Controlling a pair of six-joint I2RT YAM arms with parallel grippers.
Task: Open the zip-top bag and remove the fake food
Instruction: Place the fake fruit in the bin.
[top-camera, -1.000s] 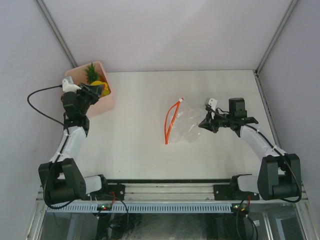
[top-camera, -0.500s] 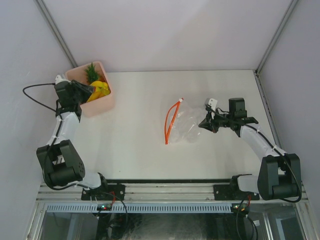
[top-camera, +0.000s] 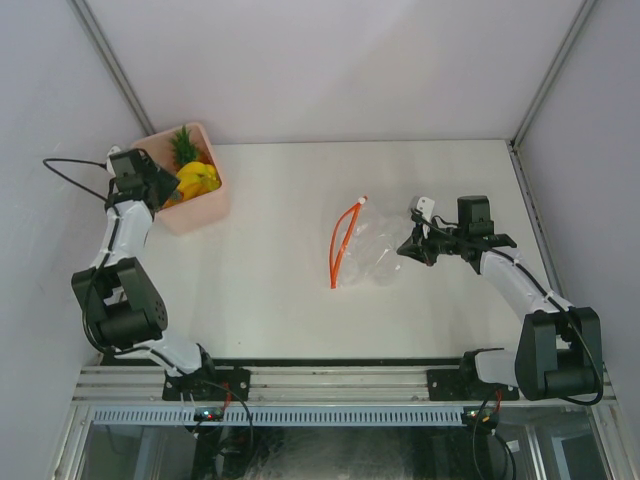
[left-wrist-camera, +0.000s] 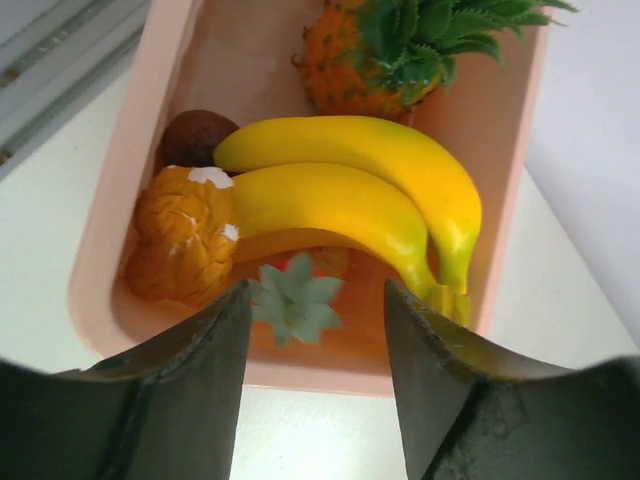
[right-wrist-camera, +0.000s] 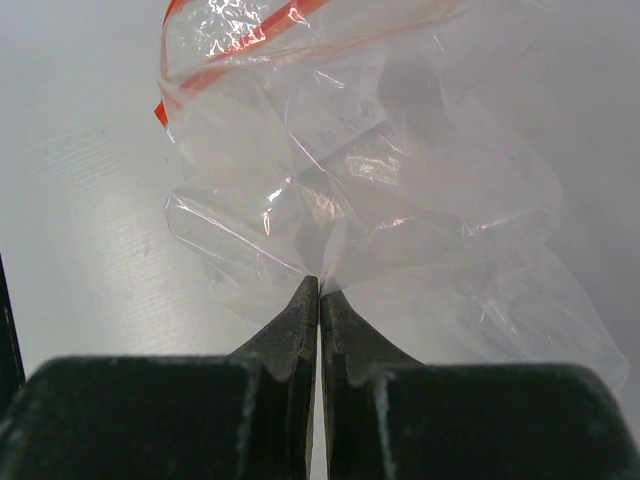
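Two arms reach over a pale surface, well apart from each other. At the far left corner sits a pink square bin. The left pincer hangs just above the bin's near rim with its fingers apart and a small piece dropping from them.

Right of centre the zip-top bag lies crumpled, with one edge held up off the surface. It is clear and looks empty, and its red-orange zip strip bows open on the side facing the bin. The right pincer is at the bag's opposite edge, its fingertips pressed together on a fold of the film.

All the other fake food lies in the bin. The yellow banana bunch stretches across the middle, and the orange pineapple with green leaves sits at the far end. An orange lumpy piece touches the bananas' tips, with a dark brown piece behind it. The small piece dropping from the left pincer has a green leafy top.
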